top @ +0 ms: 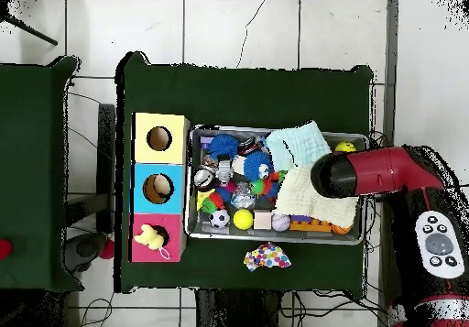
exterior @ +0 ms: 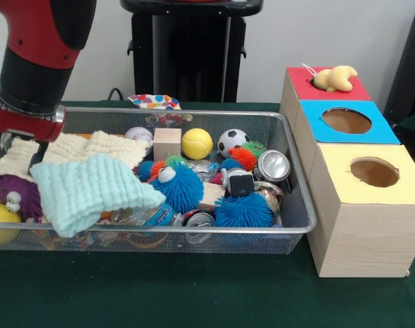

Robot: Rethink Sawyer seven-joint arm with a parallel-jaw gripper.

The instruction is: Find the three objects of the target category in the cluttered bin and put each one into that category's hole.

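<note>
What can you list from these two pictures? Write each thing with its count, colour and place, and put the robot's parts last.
Bin: one, silver mesh, on the green table.
Cloths: two, mint over cream, bin's left in front view.
Puffer balls: two blue mid-bin, one purple far left, one orange by the soccer ball.
Smooth balls: yellow, soccer, baseball, along the far wall.
Wooden block: one, pale, beside the yellow ball.
Cans: two, silver, bin's right.
Boxes: three, red, blue, yellow faces, beside the bin.
Plush: one, pale yellow, on the red face.
Gripper: over the cream cloth.
</note>
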